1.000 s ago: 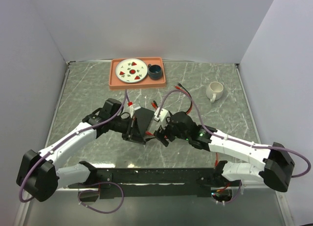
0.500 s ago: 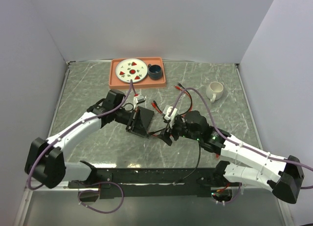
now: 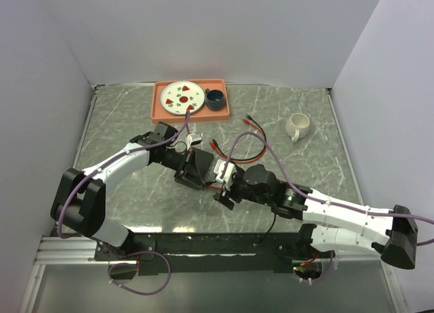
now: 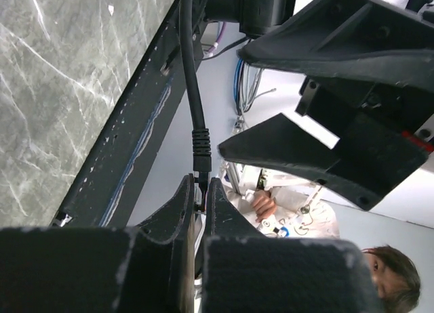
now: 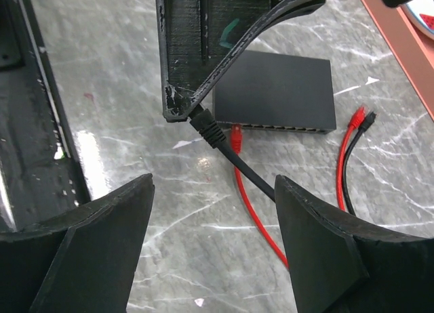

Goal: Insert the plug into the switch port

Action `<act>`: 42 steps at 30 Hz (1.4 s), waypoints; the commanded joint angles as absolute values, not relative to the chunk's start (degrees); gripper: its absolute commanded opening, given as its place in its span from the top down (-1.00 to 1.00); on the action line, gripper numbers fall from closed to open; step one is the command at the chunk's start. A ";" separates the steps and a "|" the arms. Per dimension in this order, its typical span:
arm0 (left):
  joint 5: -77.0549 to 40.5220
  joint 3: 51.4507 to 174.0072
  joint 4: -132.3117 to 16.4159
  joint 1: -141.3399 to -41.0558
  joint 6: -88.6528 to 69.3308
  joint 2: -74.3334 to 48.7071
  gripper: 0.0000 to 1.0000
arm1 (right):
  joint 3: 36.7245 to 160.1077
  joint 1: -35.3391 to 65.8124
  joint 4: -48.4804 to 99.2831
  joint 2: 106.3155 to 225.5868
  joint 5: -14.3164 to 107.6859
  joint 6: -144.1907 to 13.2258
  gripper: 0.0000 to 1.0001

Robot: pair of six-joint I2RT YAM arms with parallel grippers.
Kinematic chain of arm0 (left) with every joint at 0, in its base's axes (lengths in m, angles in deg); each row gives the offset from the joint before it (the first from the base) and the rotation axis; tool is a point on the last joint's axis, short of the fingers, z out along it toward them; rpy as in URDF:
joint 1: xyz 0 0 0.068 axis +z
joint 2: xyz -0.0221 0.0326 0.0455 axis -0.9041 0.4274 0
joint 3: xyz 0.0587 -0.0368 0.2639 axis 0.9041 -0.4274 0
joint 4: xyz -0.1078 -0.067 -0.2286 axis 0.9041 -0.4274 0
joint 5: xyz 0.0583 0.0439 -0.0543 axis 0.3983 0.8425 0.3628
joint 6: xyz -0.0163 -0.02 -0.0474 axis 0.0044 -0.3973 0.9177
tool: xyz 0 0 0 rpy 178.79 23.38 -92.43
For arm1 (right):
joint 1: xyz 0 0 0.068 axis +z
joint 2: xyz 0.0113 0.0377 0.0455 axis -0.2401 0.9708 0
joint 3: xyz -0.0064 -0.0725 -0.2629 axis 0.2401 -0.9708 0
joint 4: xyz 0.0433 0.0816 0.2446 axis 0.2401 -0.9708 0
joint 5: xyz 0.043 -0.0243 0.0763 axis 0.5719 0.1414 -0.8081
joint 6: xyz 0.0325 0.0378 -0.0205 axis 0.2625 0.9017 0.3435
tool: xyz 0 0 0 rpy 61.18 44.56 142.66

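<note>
Grey marble bench (image 3: pixel 122 123): orange tray (image 3: pixel 203 116) at twelve o'clock, white cup (image 3: pixel 297 126) at two, switch (image 5: pixel 278 89) and red cable (image 5: pixel 252 204) near centre.

This was a robotics lab: plain white partition walls (image 3: pixel 203 28) boxed in a grey marble-patterned bench (image 3: pixel 325 157), edged by a black arm-mounting rail (image 3: pixel 217 244).

Table top (image 5: pixel 115 116): grey marble-pattern surface, smooth and glossy, showing reflections. Switch (image 5: pixel 274 89): black casing, matt, smooth top. Plug (image 5: pixel 209 128): black ribbed boot, rubbery in look; its cable (image 5: pixel 251 177) smooth with a low sheen. Red cable (image 5: pixel 252 208): smooth plastic jacket. Left gripper (image 4: pixel 201 194): black plastic, grainy, scuffed pale at the edges. Tray (image 3: pixel 190 117): orange, matt. Plate (image 3: pixel 182 98): white, glossy
</note>
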State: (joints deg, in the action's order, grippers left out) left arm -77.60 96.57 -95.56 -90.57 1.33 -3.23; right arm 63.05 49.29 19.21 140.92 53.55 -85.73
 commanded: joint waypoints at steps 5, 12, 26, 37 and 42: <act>-78.56 98.65 -97.58 -91.68 -1.81 -2.09 0.98 | 65.23 50.01 22.30 144.63 54.95 -88.47 -0.55; -77.77 98.57 -98.20 -93.17 -2.43 -1.47 0.98 | 68.31 50.09 23.80 148.67 53.18 -89.70 -0.43; -77.68 99.45 -97.93 -93.44 -2.69 -0.33 0.98 | 72.62 50.01 21.25 154.04 48.53 -91.28 0.39; -78.47 99.97 -97.23 -93.44 -1.99 -0.24 0.98 | 72.88 50.09 20.72 154.83 47.03 -91.11 1.00; -79.53 99.71 -96.88 -93.44 -2.17 -0.07 0.89 | 72.18 50.09 21.42 154.57 47.03 -90.84 1.00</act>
